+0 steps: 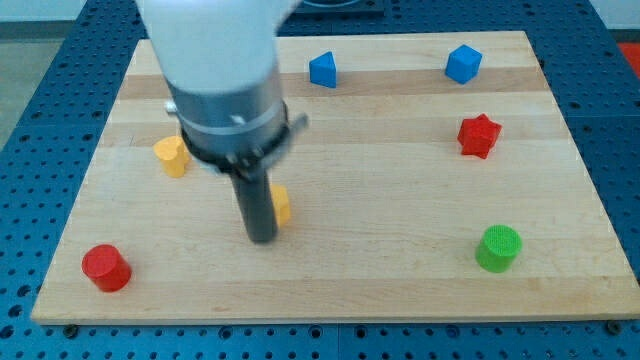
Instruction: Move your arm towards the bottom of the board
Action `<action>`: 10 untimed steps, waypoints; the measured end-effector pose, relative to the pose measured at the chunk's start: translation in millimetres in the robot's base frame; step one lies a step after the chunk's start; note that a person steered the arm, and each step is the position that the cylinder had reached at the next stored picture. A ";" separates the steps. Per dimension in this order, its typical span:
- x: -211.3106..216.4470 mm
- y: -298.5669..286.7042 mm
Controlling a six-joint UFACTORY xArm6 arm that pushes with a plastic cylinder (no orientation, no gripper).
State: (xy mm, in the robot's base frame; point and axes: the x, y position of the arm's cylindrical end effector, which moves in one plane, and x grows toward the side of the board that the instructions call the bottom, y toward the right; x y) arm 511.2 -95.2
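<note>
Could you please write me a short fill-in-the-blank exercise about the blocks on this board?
1. My tip rests beside a ____ block.
2. The red cylinder sits near the board's bottom ____ corner.
3. The green cylinder lies below the red ____.
4. Near the view's top sit ____ blue blocks.

Missing words: yellow; left; star; two
</note>
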 end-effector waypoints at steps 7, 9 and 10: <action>-63.9 -61.6; 101.1 -59.4; 106.9 -59.4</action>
